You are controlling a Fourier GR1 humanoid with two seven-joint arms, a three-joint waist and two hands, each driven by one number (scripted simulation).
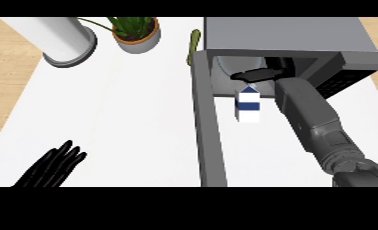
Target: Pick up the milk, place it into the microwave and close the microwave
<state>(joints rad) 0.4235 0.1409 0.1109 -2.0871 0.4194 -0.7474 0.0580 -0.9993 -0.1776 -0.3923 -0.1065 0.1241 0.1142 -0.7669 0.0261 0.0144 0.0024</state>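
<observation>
The milk (249,105) stands at the open microwave (284,36) mouth, just near of the right robot hand (258,75), whose fingers look released above it. The left robot hand (53,166) rests open at the counter (111,109) near-left. Door (208,124) still open; closing apparently remains.

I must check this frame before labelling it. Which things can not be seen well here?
- Right hand, head view: its fingers reach into the microwave; the microwave roof hides the grip.
- Milk carton: its top lies under that hand; whether they touch is unclear.
- Microwave interior: mostly hidden by its roof.
- Left hand: wrist cut off by the lower edge.
</observation>
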